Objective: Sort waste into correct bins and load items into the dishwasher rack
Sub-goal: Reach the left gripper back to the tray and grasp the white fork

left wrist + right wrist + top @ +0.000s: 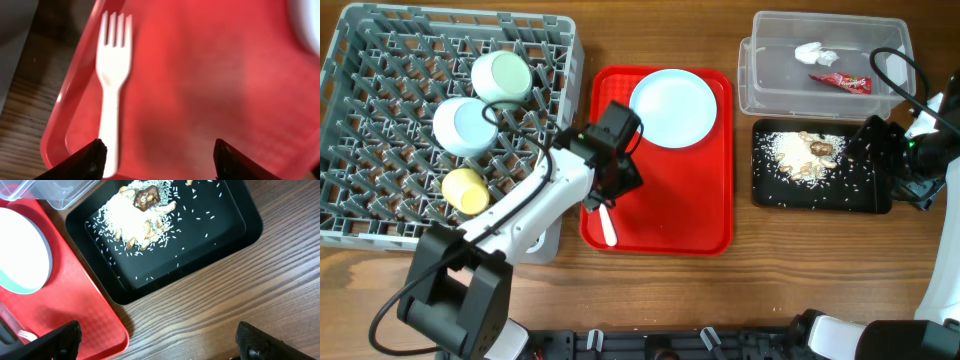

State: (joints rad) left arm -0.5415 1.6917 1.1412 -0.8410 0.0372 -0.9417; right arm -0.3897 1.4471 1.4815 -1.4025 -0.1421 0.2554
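Note:
A white plastic fork (pixel 112 75) lies on the red serving tray (pixel 210 90), also visible from overhead (pixel 609 228). My left gripper (pixel 159 160) is open just above the tray, its left finger beside the fork's handle; overhead it sits at the tray's left side (pixel 607 192). The white plate (pixel 673 107) rests at the tray's far end. The grey rack (pixel 380 120) holds a green bowl (pixel 502 77), a blue-white bowl (pixel 463 127) and a yellow cup (pixel 466 190). My right gripper (pixel 155 342) is open and empty over bare wood next to the black tray (pixel 225 245).
The black tray (pixel 765 195) holds rice and brown scraps (pixel 805 155). The clear tub (pixel 760 80) behind it holds a white tissue (pixel 815 53) and a red wrapper (pixel 841 82). The right arm (pixel 920 160) stands at the table's right edge.

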